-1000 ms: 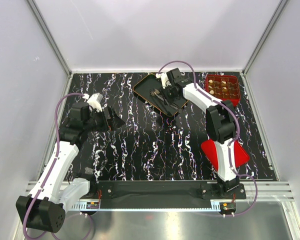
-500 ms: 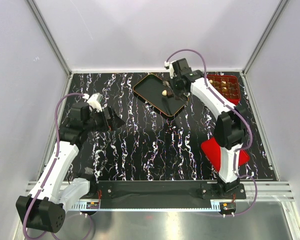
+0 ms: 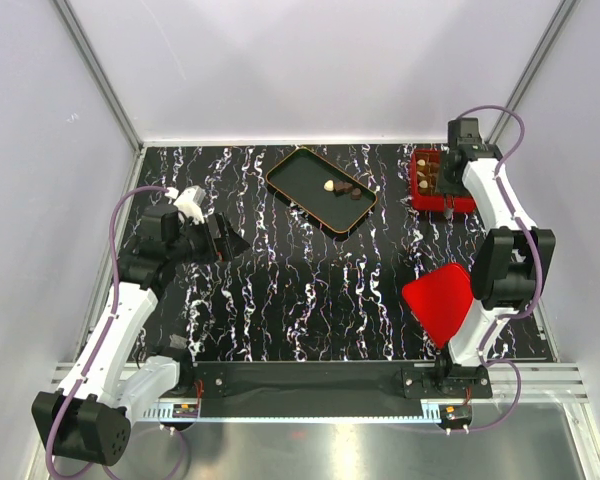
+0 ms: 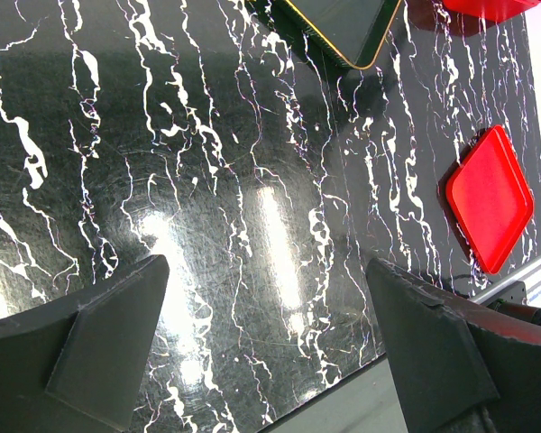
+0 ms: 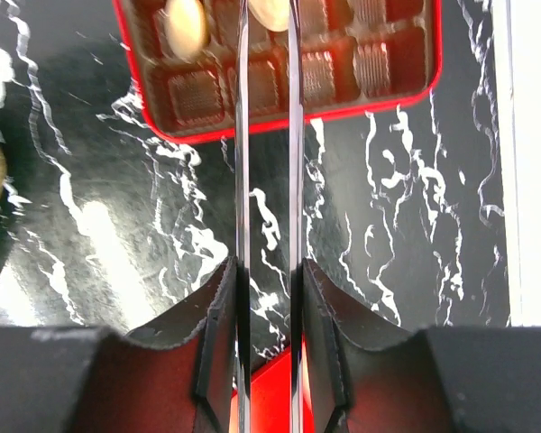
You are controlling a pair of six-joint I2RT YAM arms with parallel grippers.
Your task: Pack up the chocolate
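My right gripper [image 5: 267,271] is pinched narrow on a pair of tweezers [image 5: 242,180]. Its fingers press against the outsides of the two thin blades, which run straight ahead from the hand to the box [image 5: 198,95]. At the far end of the blades, right at the top edge of the wrist view, a cream chocolate [image 5: 270,11] sits between them. I cannot tell whether the tips grip it or it lies in a cell. Just left of the blades a cream oval [image 5: 185,27] rests in a cell of its own, and the row of cells nearest the hand is bare.

From above, this hand hangs over the box. Well off to its left, the tray [image 3: 290,175] holds four more pieces close together: one cream [image 3: 328,186] and three dark [image 3: 344,187]. Behind the hand, toward the arm's base, the lid [image 3: 435,300] lies flat on the table [image 4: 207,180], partly hidden by the arm.

My left gripper [image 4: 266,352] is spread wide and holds nothing, hovering above bare table. Ahead of it and a little to the right I see one corner of the tray at the top of the wrist view. The lid is farther to the right.
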